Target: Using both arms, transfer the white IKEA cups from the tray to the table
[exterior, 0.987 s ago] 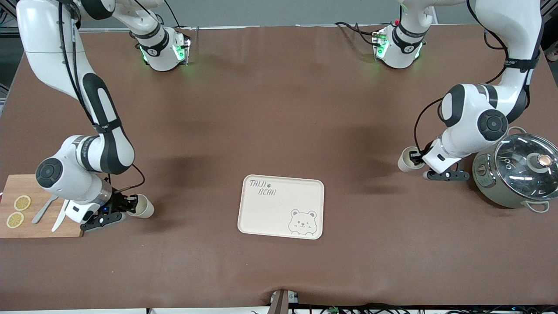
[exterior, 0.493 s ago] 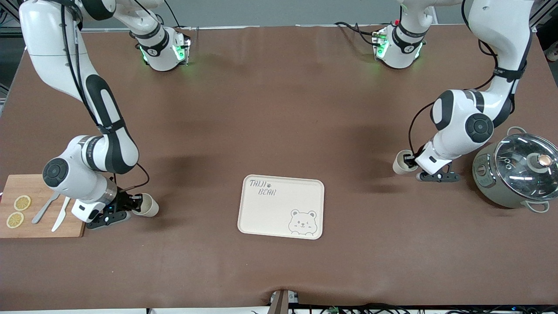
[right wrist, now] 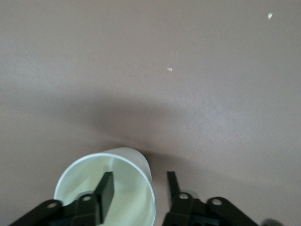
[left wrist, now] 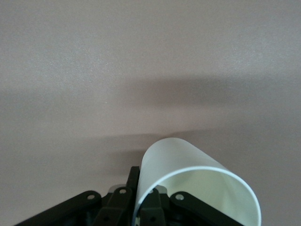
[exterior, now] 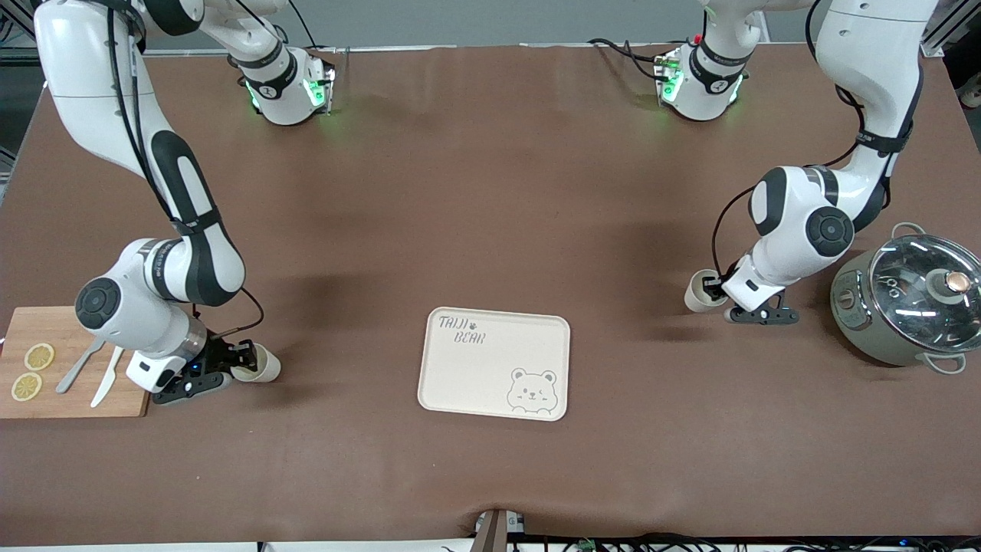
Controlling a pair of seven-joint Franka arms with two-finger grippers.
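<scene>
One white cup point(exterior: 260, 366) lies tilted by the wooden board, its mouth toward my right gripper point(exterior: 241, 362). In the right wrist view one finger point(right wrist: 106, 190) is inside this cup point(right wrist: 129, 167) and the other is outside. There are gaps on both sides of the wall, so the right gripper point(right wrist: 138, 186) is open. The second white cup point(exterior: 699, 292) is beside the pot, toward the tray. My left gripper point(exterior: 716, 291) is shut on its rim. In the left wrist view this cup's point(left wrist: 188, 165) wall is pinched between the left gripper's point(left wrist: 145, 186) fingers.
A cream bear-printed tray point(exterior: 490, 368) lies mid-table, nearer the front camera. A lidded pot point(exterior: 912, 307) stands at the left arm's end. A wooden board point(exterior: 69, 399) with lemon slices, and two knives lies at the right arm's end.
My left gripper has lowered its cup toward the table beside the pot. My right gripper and its cup shifted slightly toward the tray, then stayed still.
</scene>
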